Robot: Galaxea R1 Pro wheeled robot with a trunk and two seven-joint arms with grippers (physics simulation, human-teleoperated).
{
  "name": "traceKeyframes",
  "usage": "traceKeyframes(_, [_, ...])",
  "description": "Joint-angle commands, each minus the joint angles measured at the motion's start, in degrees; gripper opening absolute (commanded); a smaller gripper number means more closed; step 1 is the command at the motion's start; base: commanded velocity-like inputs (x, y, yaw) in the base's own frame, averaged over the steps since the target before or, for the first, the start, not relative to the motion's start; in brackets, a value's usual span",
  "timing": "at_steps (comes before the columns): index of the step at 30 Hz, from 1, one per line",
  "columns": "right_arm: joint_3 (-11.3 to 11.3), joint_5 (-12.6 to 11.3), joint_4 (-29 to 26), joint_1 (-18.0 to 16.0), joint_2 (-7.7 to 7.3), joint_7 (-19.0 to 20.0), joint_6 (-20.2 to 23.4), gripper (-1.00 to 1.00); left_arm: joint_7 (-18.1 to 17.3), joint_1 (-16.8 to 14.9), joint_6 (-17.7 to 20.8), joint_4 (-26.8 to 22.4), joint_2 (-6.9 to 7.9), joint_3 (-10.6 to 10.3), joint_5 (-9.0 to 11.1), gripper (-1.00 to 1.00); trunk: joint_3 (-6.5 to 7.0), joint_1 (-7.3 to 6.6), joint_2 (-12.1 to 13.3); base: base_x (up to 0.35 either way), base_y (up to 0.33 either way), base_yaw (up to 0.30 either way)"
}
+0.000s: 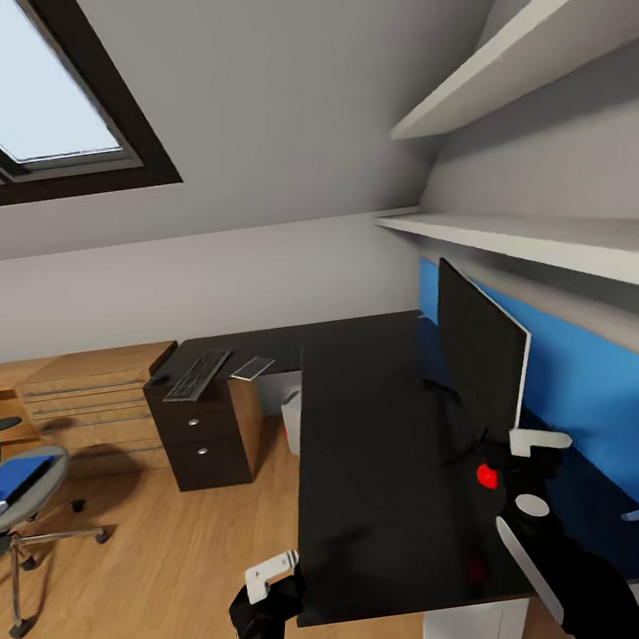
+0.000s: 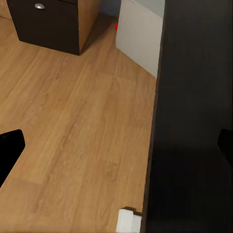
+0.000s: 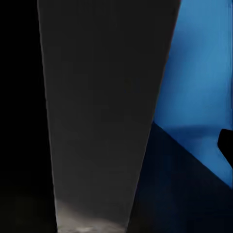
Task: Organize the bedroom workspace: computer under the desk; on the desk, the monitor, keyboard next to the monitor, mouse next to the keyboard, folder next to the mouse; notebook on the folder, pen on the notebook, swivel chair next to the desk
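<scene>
The L-shaped desk (image 1: 380,473) is stretching from the near edge of the head view back toward the grey wall, its glossy black top standing against a blue wall panel (image 1: 614,412) on the right. The monitor (image 1: 480,354) is standing upright on the desk close to that panel, seen edge-on with its black front facing left and its white back toward the panel. The right gripper (image 1: 509,456) is reaching up to the monitor's lower near corner, one white finger (image 1: 539,440) lying just behind the screen's edge; whether its jaws are clamping the monitor or merely resting beside it I cannot tell. In the right wrist view the monitor's back (image 3: 102,111) is rising as a tall grey slab with the blue panel (image 3: 204,73) beside it. The left gripper (image 1: 273,580) is hovering at the desk's near left corner above the wood floor (image 1: 172,581), holding nothing, though how far apart its jaws are standing is unclear. On the far wing of the desk, the keyboard (image 1: 198,374) is lying above the dark drawer unit (image 1: 199,436), with the mouse (image 1: 159,379) just beside it on the left and the notebook (image 1: 253,368) near it on the right. The computer (image 1: 293,419) is sitting under the desk, also showing in the left wrist view (image 2: 141,34). The swivel chair (image 1: 22,510) is standing well apart at the left, carrying the blue folder (image 1: 13,479).
</scene>
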Motion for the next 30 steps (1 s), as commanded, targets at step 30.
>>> traceKeyframes(30, [0.66, -0.47, -0.08, -0.04, 0.22, -0.21, -1.32, 1.00, 0.40, -0.04, 0.26, -0.10, 0.01, -0.10, 0.34, 1.00, -0.08, 0.00, -0.05, -0.009, -0.048, 0.000])
